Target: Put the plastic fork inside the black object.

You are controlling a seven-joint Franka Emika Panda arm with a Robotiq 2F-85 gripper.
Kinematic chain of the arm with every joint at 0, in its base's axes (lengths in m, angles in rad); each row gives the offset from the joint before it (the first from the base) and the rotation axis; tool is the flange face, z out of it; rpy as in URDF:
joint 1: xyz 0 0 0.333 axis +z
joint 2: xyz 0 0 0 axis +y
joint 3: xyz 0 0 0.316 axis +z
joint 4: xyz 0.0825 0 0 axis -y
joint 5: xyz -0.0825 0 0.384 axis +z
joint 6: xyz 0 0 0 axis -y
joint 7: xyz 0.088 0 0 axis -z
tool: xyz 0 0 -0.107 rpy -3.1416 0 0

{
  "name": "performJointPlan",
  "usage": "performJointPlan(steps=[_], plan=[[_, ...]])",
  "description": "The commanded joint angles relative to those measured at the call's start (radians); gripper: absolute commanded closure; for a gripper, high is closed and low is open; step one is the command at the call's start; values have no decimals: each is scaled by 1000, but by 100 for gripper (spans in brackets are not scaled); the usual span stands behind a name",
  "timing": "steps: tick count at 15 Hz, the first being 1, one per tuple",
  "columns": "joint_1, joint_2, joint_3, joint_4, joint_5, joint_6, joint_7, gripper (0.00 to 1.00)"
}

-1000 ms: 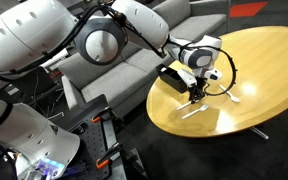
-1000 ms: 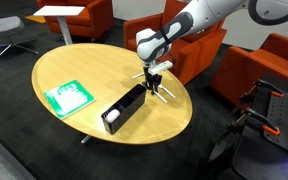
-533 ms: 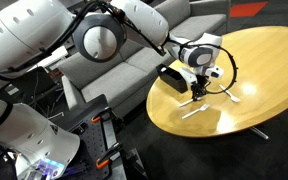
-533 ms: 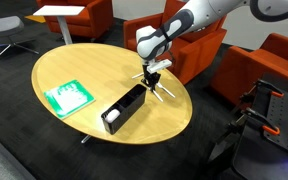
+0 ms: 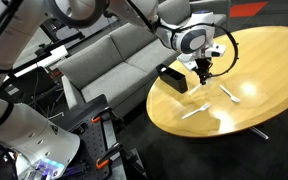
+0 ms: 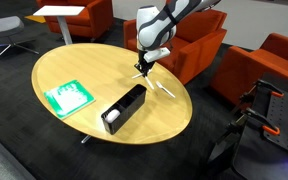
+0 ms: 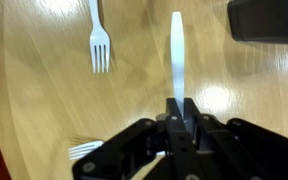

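Observation:
My gripper (image 7: 178, 108) is shut on a thin white plastic utensil (image 7: 175, 50). Its plain rounded end sticks out ahead of the fingers, and its other end is hidden in the jaws, so I cannot tell if it is a fork. The gripper holds it above the table in both exterior views (image 5: 202, 68) (image 6: 144, 68). A white plastic fork (image 7: 97, 40) lies on the wood to the left. The tines of another utensil (image 7: 84, 150) show beside the gripper. The black box (image 7: 267, 20) (image 5: 172, 80) (image 6: 124, 108) lies open-topped near the table's edge.
The round wooden table (image 6: 84, 70) carries a flat green-and-white item (image 6: 67, 97). Two white utensils lie on the table in an exterior view (image 5: 227, 94) (image 5: 192, 110). A grey sofa (image 5: 114, 60) and orange armchairs (image 6: 274, 60) stand around the table.
The gripper has risen from the tabletop with the white utensil in its jaws, and the arm has swung upward. The black box has not moved.

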Motion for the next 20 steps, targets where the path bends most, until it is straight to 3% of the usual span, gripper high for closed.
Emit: performJointPlan(steps=[1, 6, 13, 15, 19, 20], plan=[[77, -165, -73, -233, -34, 158, 63, 97], [147, -312, -116, -451, -62, 355, 44, 97], [180, -542, -107, -780, -86, 613, -34, 97], [181, -605, -103, -876, -101, 698, -82, 97], [121, -682, -30, -987, -132, 824, -219, 97], [178, -711, -64, -1043, -131, 879, -223, 97]])
